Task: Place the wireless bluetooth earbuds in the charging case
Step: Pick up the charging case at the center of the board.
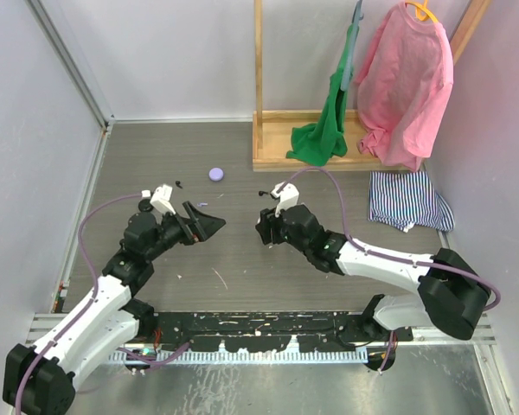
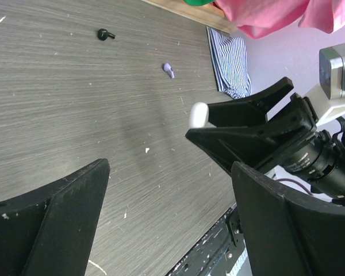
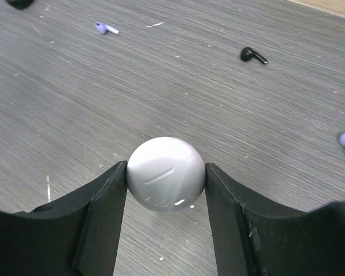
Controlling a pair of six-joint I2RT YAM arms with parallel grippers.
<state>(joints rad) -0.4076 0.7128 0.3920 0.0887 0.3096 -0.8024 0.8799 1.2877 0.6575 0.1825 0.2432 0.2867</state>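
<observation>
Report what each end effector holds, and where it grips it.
Right end effector pinches the white round case by its opposite sides. Left end effector is open, holding nothing.

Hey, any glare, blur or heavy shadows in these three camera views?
Right wrist: a small bright glint on the glossy white round charging case clamped in the right claw, focus sharp. Left wrist: the black fingers of the left claw loom dark and featureless, with a soft shadow on the grey wood-grain table. Top external: even, soft light.
</observation>
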